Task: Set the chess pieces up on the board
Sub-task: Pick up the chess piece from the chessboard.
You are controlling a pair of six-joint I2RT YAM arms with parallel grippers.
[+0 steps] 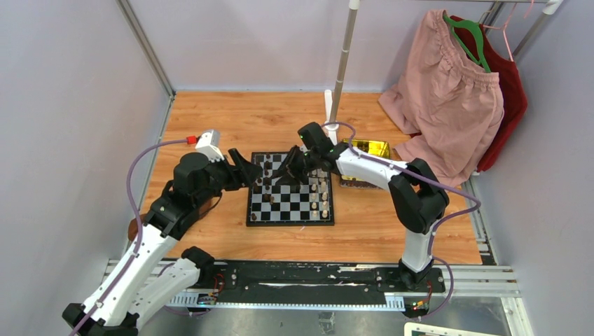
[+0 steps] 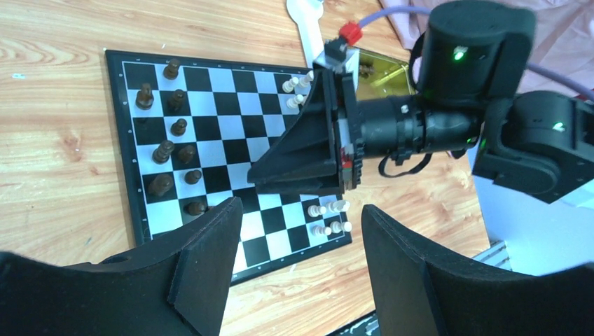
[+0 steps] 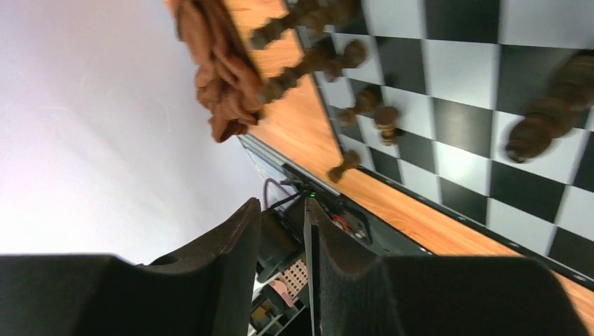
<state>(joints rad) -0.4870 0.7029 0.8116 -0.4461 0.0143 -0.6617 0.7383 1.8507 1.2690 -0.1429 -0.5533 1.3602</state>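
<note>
Left gripper (image 2: 301, 210) is at the left edge of the board (image 1: 291, 204), jaws wide apart, nothing between them. Probably parked there so my two arms don't clash while the right one works. Right gripper (image 3: 280, 204) is low over the far middle squares, fingers parted by a narrow gap, nothing in it that I can see. I read that as a placing or reaching step near the dark side. Board sits centre table, square to my bases. Dark pieces (image 2: 164, 150) crowd the two left files and white pieces (image 2: 329, 210) the two right files, so the sides face each other across the board. Rows look uneven, so setup is likely only partly done. Can't verify: my right arm covers the middle of the white files in the left wrist view. The right wrist view is tilted, the nearest dark piece (image 3: 546, 105) is blurred, and piece types are unreadable. Gold tray (image 1: 370, 148) beyond the board is half hidden by my right arm, contents unknown.
</note>
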